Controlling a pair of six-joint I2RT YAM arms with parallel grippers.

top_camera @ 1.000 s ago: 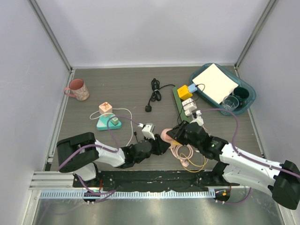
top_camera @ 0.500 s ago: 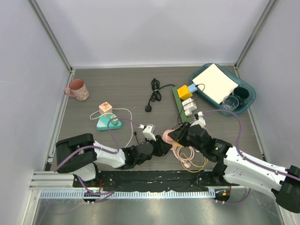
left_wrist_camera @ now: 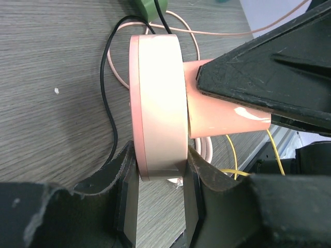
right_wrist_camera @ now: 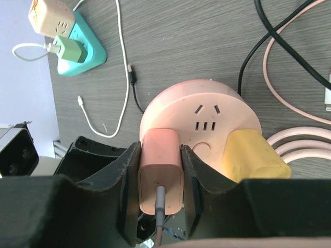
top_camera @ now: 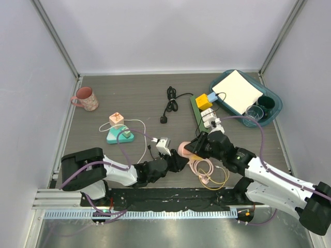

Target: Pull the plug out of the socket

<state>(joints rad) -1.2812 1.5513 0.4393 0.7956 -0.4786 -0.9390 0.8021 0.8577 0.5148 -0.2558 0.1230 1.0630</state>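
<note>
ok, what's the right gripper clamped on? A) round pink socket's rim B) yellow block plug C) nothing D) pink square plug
D: the right gripper pinches the pink square plug seated in the round pink socket; the yellow block plug beside it is untouched.

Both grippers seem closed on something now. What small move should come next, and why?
Probably the right gripper should draw the pink rectangular plug straight out of the round pink plastic socket, while the left gripper holds its rim. Both grips look firm, and the plug is not yet out.
</note>
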